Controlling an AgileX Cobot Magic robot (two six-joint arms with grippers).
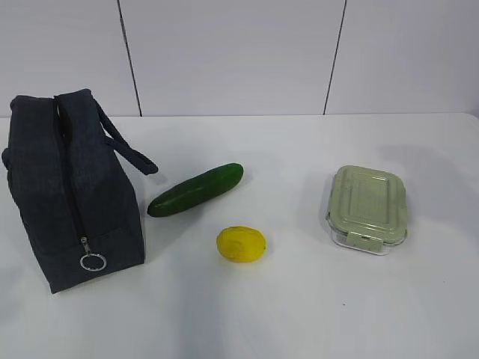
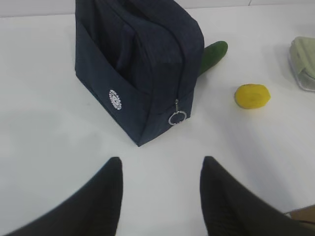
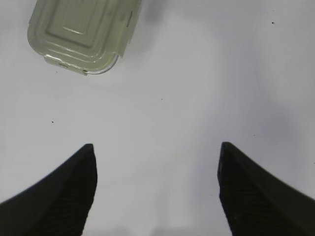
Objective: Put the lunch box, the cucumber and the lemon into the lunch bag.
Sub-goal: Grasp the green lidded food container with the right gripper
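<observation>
The navy lunch bag [image 1: 67, 187] stands at the left, zipper open, its silver ring pull [image 1: 93, 262] hanging at the front. The dark green cucumber [image 1: 196, 189] lies beside it, and the yellow lemon [image 1: 241, 244] sits in front of the cucumber. The lunch box [image 1: 367, 208] with its sage-green lid rests at the right. Neither gripper shows in the exterior view. My left gripper [image 2: 160, 164] is open above bare table, short of the lunch bag [image 2: 142, 59], with the lemon [image 2: 252, 96] to its right. My right gripper [image 3: 155, 150] is open wide, short of the lunch box [image 3: 81, 32].
A white tabletop [image 1: 314, 299] carries everything. A pale panelled wall [image 1: 239, 52] closes off the back. Bare table lies in front of the lemon and between the lemon and the lunch box.
</observation>
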